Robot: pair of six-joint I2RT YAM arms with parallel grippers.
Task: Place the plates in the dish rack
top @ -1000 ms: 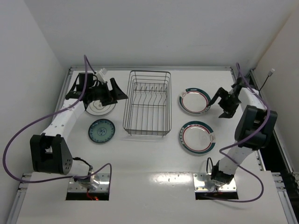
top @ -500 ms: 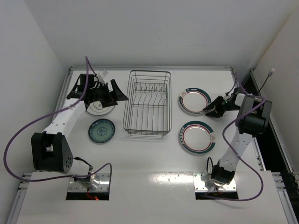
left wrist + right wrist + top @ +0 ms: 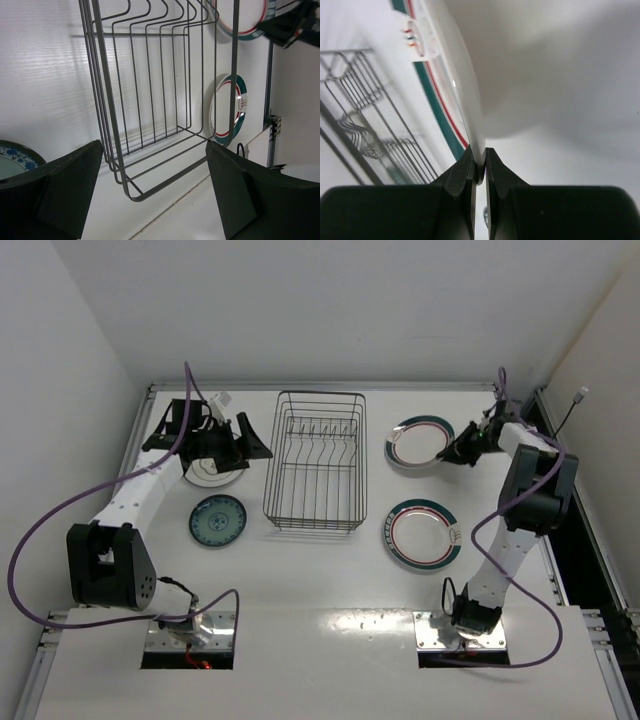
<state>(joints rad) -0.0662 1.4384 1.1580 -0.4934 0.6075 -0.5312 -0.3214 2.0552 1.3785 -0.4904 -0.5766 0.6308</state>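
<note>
The dark wire dish rack stands mid-table. My right gripper is shut on the right rim of the far teal-and-red ringed plate, which sits tilted; the wrist view shows the rim pinched between the fingertips. A second ringed plate lies flat nearer the front. My left gripper hovers open and empty over the pale plate, left of the rack. The small teal-patterned plate lies in front of it. The left wrist view shows the rack between its wide fingers.
White walls close in the table on the left, back and right. A purple cable loops off the left arm's side. The arm bases sit at the near edge.
My right gripper swung in to the far ringed plate, shut on its rim and tipped it up toward the back. The left arm has not moved.
</note>
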